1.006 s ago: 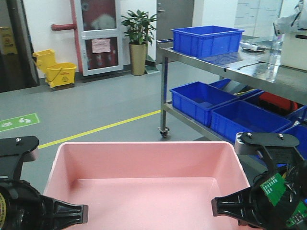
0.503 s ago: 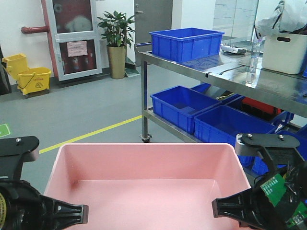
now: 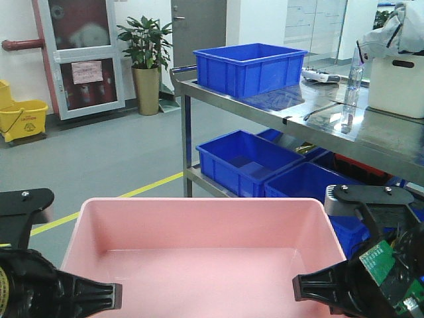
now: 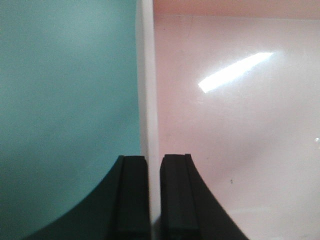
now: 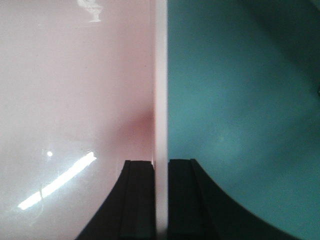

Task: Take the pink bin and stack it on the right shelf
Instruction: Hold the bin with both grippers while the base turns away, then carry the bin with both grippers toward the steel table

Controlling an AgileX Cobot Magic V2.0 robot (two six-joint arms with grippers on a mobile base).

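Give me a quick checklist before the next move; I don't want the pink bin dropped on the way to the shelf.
1. Left gripper shut on the pink bin left wall: ok.
2. Right gripper shut on its right wall: ok.
3. Bin level between the arms: ok.
4. Bin empty: ok.
5. Room for it on the right shelf top, between blue crate and cream bin: cannot tell.

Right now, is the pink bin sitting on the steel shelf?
No, the pink bin hangs over the floor, apart from the right shelf ahead.
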